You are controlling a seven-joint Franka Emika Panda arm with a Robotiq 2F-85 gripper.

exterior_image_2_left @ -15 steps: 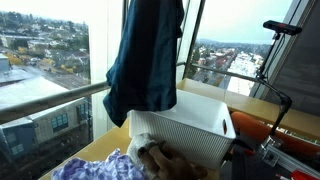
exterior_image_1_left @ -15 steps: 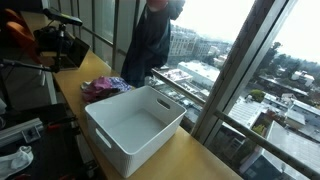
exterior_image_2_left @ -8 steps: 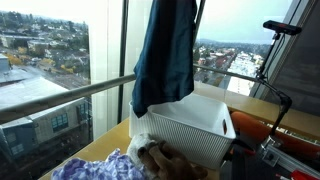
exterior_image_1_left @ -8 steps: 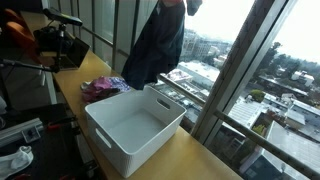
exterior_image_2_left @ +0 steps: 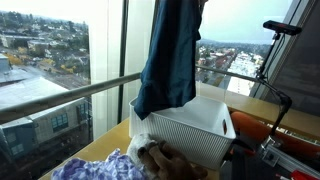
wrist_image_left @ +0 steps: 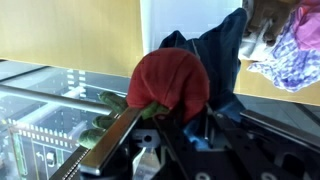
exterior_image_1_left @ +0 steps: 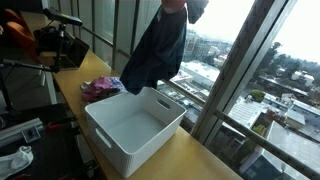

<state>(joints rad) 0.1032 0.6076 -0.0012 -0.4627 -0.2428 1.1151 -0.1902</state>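
1. Claw [wrist_image_left: 168, 120] is clamped on the top of a dark blue garment [exterior_image_1_left: 155, 50], which hangs from it at the upper edge of both exterior views. In the wrist view the fingertips are buried under a bunch of red fabric [wrist_image_left: 170, 85]. I cannot tell whether that red is part of the garment.
2. Farthest left in an exterior view, camera gear [exterior_image_1_left: 60, 42] stands at the far end of the wooden table [exterior_image_1_left: 195, 160].
3. Next along, a heap of purple and pink clothes [exterior_image_1_left: 105, 88] lies on the table just beside a corner of the white basket [exterior_image_1_left: 150, 150]. The wrist view shows the same patterned heap at its upper right edge.
4. The garment hangs at full length in the air, between the heap and the basket. Its lower end is just above the basket's rim at the corner nearest the heap. Whether cloth and rim touch cannot be told.
5. The basket stands upright on the table, with a slotted handle in the wall that faces the camera.
6. To the right, a slanted window post [exterior_image_1_left: 235, 70] and a railing [exterior_image_2_left: 60, 100] run along the glass, with city rooftops [exterior_image_1_left: 290, 90] beyond.
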